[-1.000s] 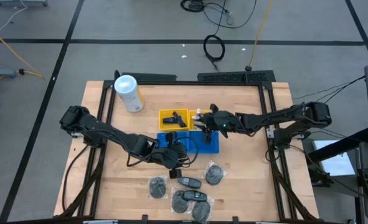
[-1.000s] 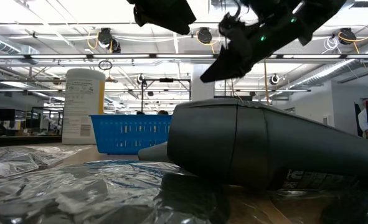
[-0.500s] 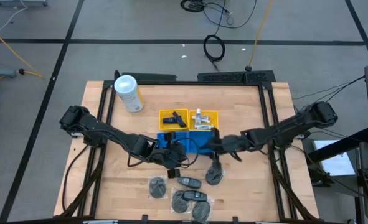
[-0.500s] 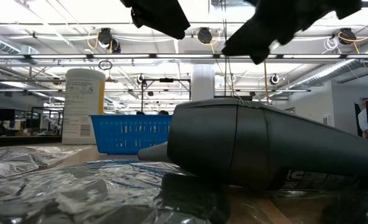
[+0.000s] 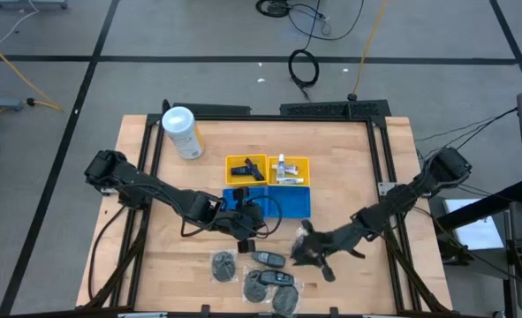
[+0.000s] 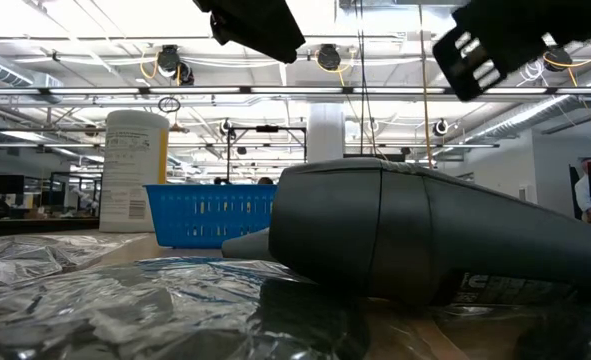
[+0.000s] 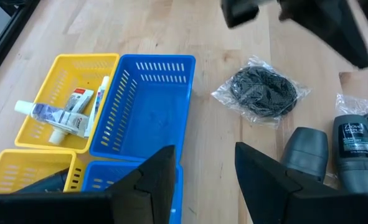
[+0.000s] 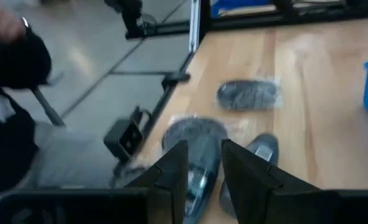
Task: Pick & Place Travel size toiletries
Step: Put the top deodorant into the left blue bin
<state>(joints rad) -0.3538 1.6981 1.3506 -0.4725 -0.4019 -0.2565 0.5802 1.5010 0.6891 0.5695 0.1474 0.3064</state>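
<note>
Several wrapped toiletries lie on the wood near the table's front edge: grey round clear-wrapped pieces (image 5: pixel 223 265) and dark grey bottles (image 5: pixel 269 278). White tubes (image 5: pixel 287 170) lie in the yellow tray (image 5: pixel 268 157), and small black pieces (image 5: pixel 245 168) in its left compartment. The blue tray (image 5: pixel 278 208) stands just in front of it. My right gripper (image 5: pixel 312 246) hangs open above the wrapped pieces (image 8: pixel 193 134) and touches nothing. My left gripper (image 5: pixel 247 231) is open and empty at the blue tray's near left corner (image 7: pixel 171 99).
A tall white canister with a yellow label (image 5: pixel 181 132) stands at the far left. One grey wrapped piece (image 7: pixel 258 93) lies in front of the blue tray's right part. A person's dark sleeve and hand (image 8: pixel 9 62) show beyond the table's edge. Bare wood lies at the left and the right.
My right gripper has swung from above the yellow tray toward the table's near edge and now stands over the wrapped pieces at the front. The white tubes in the yellow tray, hidden under it before, now show.
</note>
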